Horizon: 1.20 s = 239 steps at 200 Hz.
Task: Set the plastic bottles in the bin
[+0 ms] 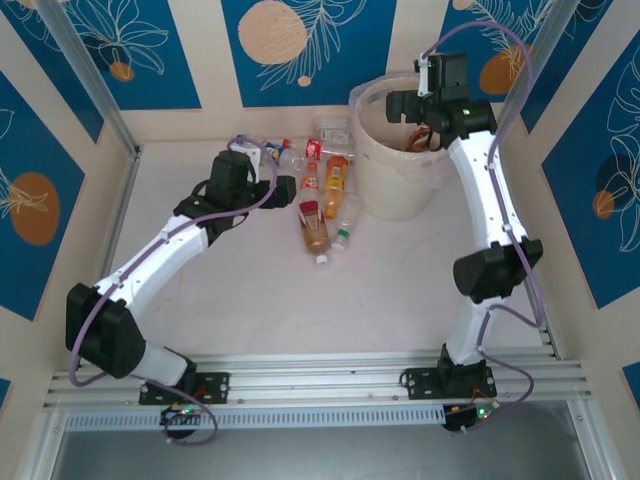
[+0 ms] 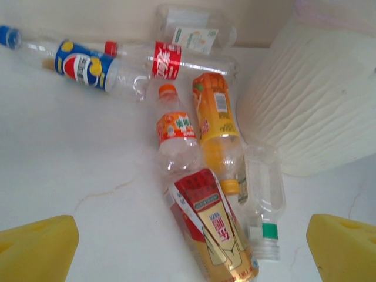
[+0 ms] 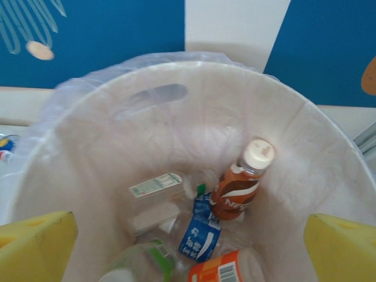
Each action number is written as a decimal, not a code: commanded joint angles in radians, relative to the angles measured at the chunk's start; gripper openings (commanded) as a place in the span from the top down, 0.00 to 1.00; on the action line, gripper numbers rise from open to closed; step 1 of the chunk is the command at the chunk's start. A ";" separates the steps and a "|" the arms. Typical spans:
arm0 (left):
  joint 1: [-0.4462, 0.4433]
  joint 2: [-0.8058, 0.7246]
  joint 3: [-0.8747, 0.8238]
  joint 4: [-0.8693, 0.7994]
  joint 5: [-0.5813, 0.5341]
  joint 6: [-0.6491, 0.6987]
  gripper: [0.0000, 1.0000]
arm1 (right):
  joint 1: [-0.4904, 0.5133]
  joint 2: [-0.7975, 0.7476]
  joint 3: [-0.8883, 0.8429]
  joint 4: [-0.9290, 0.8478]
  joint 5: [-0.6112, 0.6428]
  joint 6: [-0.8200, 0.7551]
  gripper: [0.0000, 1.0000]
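Fingers (image 3: pixel 35 244) of the right gripper (image 3: pixel 188 252) stood spread, empty, above the bin (image 3: pixel 305 147) holding several bottles. The left gripper (image 2: pixel 191 252), fingers likewise spread, hovered over plastic bottles (image 2: pixel 176 135) on the worktop (image 2: pixel 70 153) beside it; straddling the red-labelled bottle (image 2: pixel 214 229) squarely across its body seemed wisest.

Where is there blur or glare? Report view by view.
Top external: evenly lit, sharp, only soft shadows. Left wrist: left fingers blurred, bin wall washed out. Right wrist: right fingers blurred, brown-labelled bottle fairly sharp.
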State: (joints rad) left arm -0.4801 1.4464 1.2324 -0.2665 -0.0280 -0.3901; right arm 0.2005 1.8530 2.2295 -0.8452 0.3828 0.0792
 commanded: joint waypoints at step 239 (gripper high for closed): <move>-0.261 0.510 0.212 -0.157 -0.262 -0.255 0.00 | 0.158 -0.576 -0.700 0.250 0.053 0.206 0.01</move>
State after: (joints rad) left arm -0.7677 1.9240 1.4010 -0.3637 -0.2592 -0.6167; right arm 0.3481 1.3052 1.5436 -0.6147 0.4160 0.2699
